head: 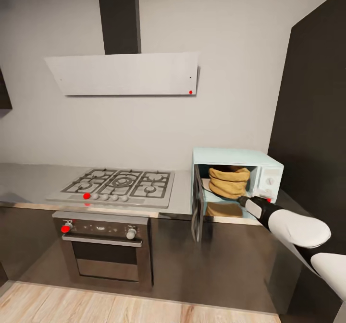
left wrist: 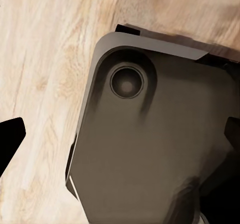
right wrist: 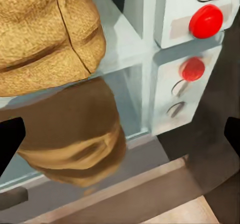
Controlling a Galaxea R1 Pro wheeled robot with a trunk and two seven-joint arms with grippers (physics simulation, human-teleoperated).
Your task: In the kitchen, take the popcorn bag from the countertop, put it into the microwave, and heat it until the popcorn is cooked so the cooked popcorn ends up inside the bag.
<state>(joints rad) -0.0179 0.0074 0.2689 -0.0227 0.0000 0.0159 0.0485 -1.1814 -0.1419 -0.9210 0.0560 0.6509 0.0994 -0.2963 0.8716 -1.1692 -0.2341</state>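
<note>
**Right arm at the open microwave, popcorn bag already inside**

Nearest the head camera is the robot's white right forearm, reaching from the lower right corner toward the microwave. Its dark right gripper (head: 242, 200) sits at the front lip of the oven cavity, just below the popcorn bag (head: 228, 181).

The bag, a squat tan crumpled sack, rests inside the pale mint microwave (head: 269, 162), on the cavity floor, its reflection showing beneath it. In the right wrist view the bag (right wrist: 47, 31) lies ahead of the fingers, apart from them and not between them. Both dark fingertips (right wrist: 10, 144) sit far out at the frame's edges, so the fingers are spread wide and hold nothing.

The microwave door (head: 196, 210) hangs open toward the left, edge-on to the camera. The red dot (right wrist: 206, 20) on the control panel lies close by.

The risk, as I judge it: pulling the arm back carelessly could catch the bag and drag it out, or swinging the door with the gripper in the opening could jam it.

The microwave stands on the grey countertop (head: 29, 179), right of a steel gas hob (head: 117, 184). The left wrist view looks down on a dark robot base panel (left wrist: 150, 149) over wooden floor (left wrist: 45, 59); both dark left fingertips show at the frame's edges, so that gripper is spread wide and holds nothing.
</note>
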